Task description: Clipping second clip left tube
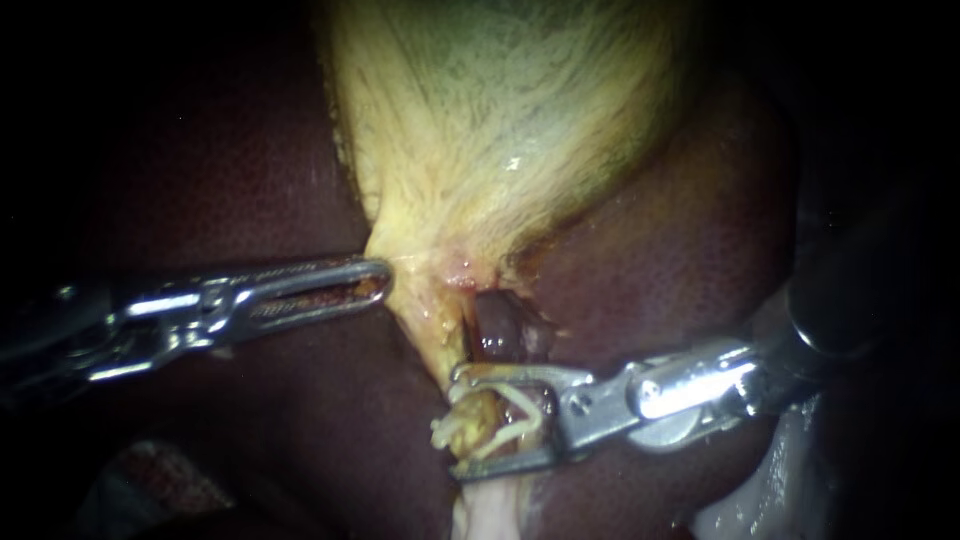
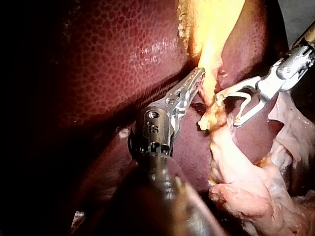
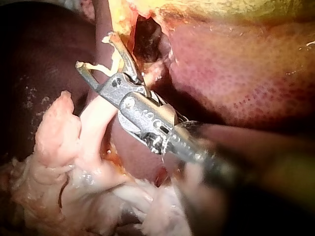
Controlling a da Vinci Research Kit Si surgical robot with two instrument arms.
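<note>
Background: dark red liver (image 1: 230, 180) fills the endoscope view, with fatty pale tissue heaped at its lower edge in both wrist views.

- Gallbladder (image 1: 480, 110): yellow-white, at 12 o'clock, narrowing to a neck near centre.
- Tube (image 1: 490, 505): pale strand running from the neck toward 6 o'clock. Only this one tube shows plainly, so left or right cannot be confirmed.
- Left instrument (image 1: 383, 277): enters from 9 o'clock. Its jaws are narrow and closed on the edge of the gallbladder's neck, with a broad fold of it drawn toward the tip.
- Right instrument (image 1: 457, 422): enters from 3 o'clock. Its jaws stand wide and carry an open white clip (image 1: 520, 400) between them, straddling the tube just below the neck.
- In the right wrist view the clip's (image 3: 96, 66) leg ends poke out past the jaw tips, and the tube (image 3: 96, 128) trails away beneath them.
- Small whitish knob at 9 o'clock of the tube, touching it. I cannot tell whether it is a clip already seated or a shred of tissue.

Progress, as a judgement: approach and placement look done — the tube lies within the clip's mouth. Left to do: squeeze the clip shut across the full width of the tube, then release and back off. The clip is not yet closed.
</note>
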